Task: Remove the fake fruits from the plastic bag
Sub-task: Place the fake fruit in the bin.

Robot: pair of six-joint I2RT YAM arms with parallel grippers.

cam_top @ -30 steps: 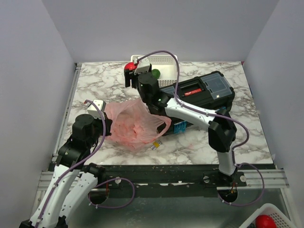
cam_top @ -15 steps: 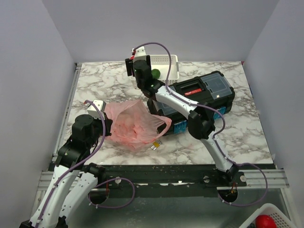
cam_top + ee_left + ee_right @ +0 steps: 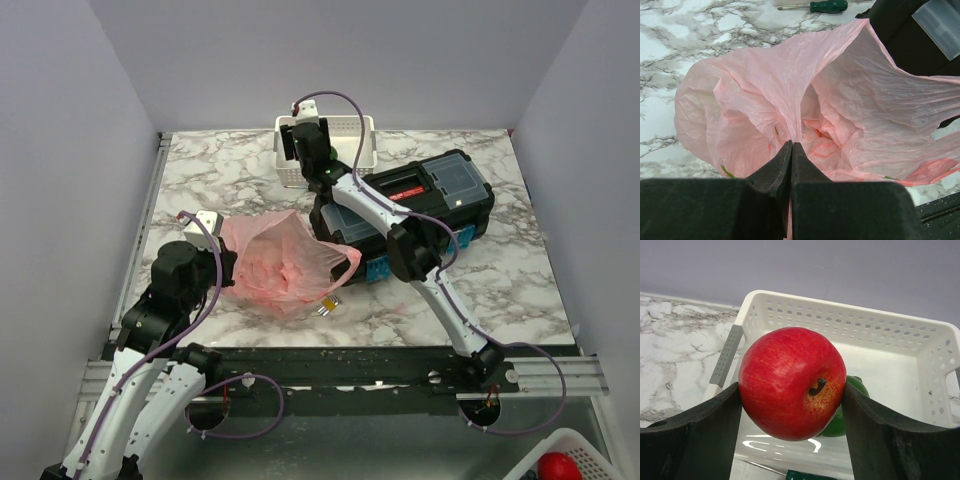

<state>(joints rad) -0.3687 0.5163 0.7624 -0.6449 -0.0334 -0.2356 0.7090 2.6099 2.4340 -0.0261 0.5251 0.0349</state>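
While left fingers (image 3: 774, 172) pinch the one bag (image 3: 865, 115), right fingers (image 3: 700, 440) grip one red apple (image 3: 790, 382)

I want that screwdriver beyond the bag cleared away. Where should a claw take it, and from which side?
Probably take the screwdriver by its green handle, coming straight down from above, claw closing across the handle. It lies flat on the marble, and the handle is thicker than the thin shaft.

The red apple (image 3: 790, 382) between the right jaws is glossy, smooth plastic. The basket (image 3: 865, 322) beyond them is perforated plastic (matt white). The bag (image 3: 865, 110) in the left jaws is thin, crinkled pink film.
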